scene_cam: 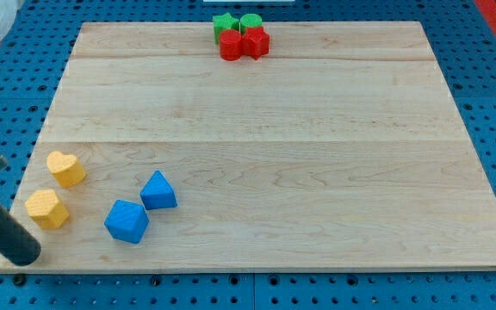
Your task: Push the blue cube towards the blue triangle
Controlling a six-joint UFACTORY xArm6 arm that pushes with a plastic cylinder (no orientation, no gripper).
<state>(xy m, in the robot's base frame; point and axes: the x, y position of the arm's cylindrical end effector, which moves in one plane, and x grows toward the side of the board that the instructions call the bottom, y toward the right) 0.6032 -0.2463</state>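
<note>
The blue cube (127, 221) lies on the wooden board near the view's bottom left. The blue triangle (158, 190) sits just up and to the right of it, almost touching. My dark rod comes in from the view's left edge, and my tip (22, 256) rests at the board's bottom-left corner, well to the left of the blue cube and just below-left of a yellow block.
A yellow heart (65, 168) and a yellow hexagonal block (46, 209) lie left of the blue blocks. At the board's top edge two green blocks (237, 23) and two red blocks (244, 44) are clustered. The wooden board (265, 146) lies on a blue pegboard.
</note>
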